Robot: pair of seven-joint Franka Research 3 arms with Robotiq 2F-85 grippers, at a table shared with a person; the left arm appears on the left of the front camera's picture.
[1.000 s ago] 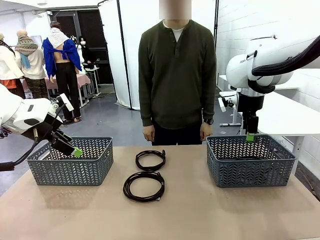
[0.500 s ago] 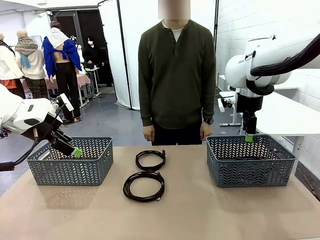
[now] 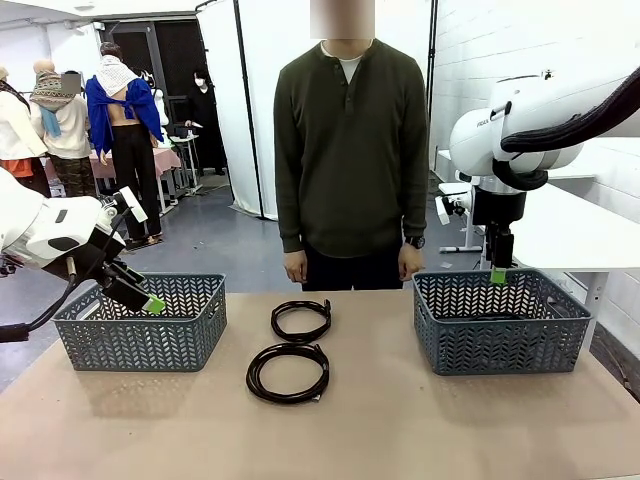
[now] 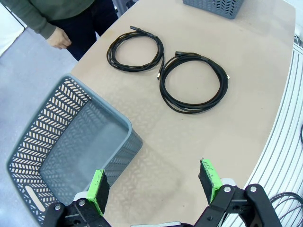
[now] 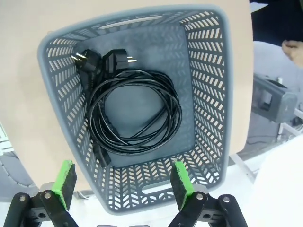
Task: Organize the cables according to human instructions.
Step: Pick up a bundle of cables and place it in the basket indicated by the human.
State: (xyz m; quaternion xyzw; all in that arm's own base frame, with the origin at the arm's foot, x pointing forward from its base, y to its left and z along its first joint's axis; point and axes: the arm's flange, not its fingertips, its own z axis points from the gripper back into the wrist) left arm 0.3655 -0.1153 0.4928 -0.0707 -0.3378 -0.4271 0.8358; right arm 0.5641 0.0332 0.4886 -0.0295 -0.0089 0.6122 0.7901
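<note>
Above the baskets (image 3: 140,340), both jaws are seen released; next, a cable (image 4: 164,87) on the tabletop (image 3: 430,420) must be grasped as directed.

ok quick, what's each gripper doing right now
left gripper: open, holding nothing, near the left basket
right gripper: open, holding nothing, above the right basket with cables inside
</note>
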